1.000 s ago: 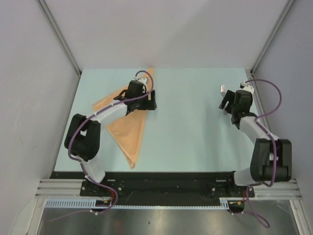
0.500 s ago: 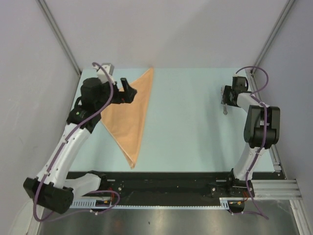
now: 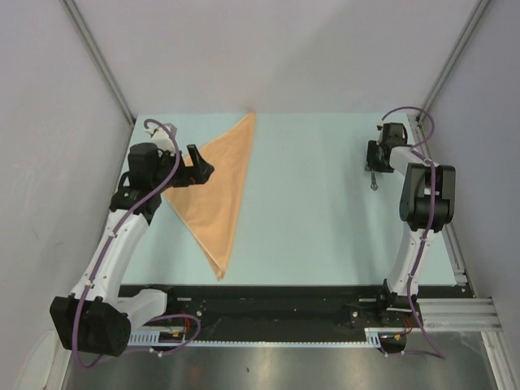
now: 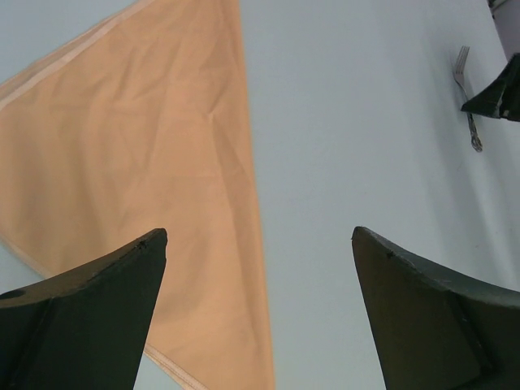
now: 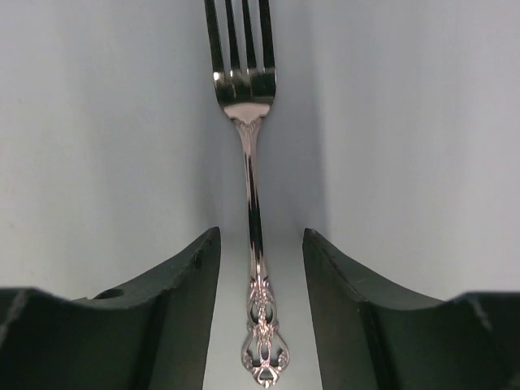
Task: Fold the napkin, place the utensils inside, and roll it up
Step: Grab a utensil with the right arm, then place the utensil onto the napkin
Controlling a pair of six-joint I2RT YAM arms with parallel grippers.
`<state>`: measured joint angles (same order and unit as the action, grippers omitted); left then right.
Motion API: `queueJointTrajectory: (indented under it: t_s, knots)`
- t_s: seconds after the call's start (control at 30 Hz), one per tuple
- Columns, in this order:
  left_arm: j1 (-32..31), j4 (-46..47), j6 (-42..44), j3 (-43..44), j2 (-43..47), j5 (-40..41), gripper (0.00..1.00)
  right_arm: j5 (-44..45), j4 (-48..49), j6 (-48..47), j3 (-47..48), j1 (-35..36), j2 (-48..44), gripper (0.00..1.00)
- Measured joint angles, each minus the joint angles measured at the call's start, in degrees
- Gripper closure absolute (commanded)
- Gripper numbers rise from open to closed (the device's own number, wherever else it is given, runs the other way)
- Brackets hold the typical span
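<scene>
Left arm (image 3: 122,236) raised, left fingers (image 4: 89,309) spread wide above napkin (image 3: 218,183), right fingers (image 5: 162,309) straddling fork (image 5: 253,203) handle, untouching

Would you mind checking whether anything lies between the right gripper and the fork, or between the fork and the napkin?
Nothing visible does. The fork lies with its handle right between the open jaws of the right gripper, and nothing shows between the fork and the napkin.

The napkin (image 3: 215,187) is laid on the table (image 3: 309,219) at the frame's left. The fork (image 3: 373,182) is found at the upper right, well apart.
</scene>
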<state>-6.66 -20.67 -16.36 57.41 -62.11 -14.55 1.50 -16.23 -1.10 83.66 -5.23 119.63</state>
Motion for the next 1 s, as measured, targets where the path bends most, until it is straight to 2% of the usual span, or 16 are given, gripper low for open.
queueJointTrajectory:
  t_s: [0.1,0.13,0.23,0.27,0.3,0.33,0.53,0.67,0.8,0.9,1.0]
  knots:
    - [0.31,0.0,-0.17,-0.48,0.0,-1.31,0.0,-0.33,-0.39,-0.92,3.21,0.0,2.01,0.57]
    - [0.39,0.09,-0.17,-0.48,0.0,-1.64,0.0,-0.63,-0.59,-1.27,4.46,0.0,2.95,0.62]
    - [0.98,0.44,-0.2,-0.48,-0.02,-2.47,0.0,-1.97,-1.6,-2.38,7.48,0.0,4.98,0.79]
    - [1.29,0.46,-0.22,-0.48,-0.02,-2.69,0.0,-2.4,-2.03,-2.56,8.28,0.0,5.44,0.91]
    - [1.49,0.46,-0.26,-0.48,-0.02,-2.8,0.0,-2.73,-2.43,-2.93,8.85,0.0,5.77,0.98]
    - [1.73,0.48,-0.31,-0.48,-0.04,-2.91,0.0,-3.26,-2.95,-3.23,9.4,0.0,6.03,1.0]
    - [2.36,0.96,-1.16,-0.52,-0.04,-3.96,0.0,-5.07,-5.55,-2.95,10.49,0.55,6.21,1.0]
    - [2.62,1.29,-1.66,-0.87,-0.04,-4.15,0.0,-6.16,-8.39,2.1,9.33,3.58,4.35,1.0]
    - [3.34,1.51,-2.05,-1.31,0.0,-4.35,0.0,-6.47,-9.75,12.55,4.68,13.16,-1.9,1.0]
    - [3.69,1.7,-2.49,-1.51,0.31,-4.87,0.0,-7.06,-7.02,23.82,1.73,23.78,-7.41,1.0]
    - [3.93,1.7,-2.71,-1.6,1.16,-5.16,0.0,-6.29,-2.25,34.16,2.05,34.58,-9.07,1.0]
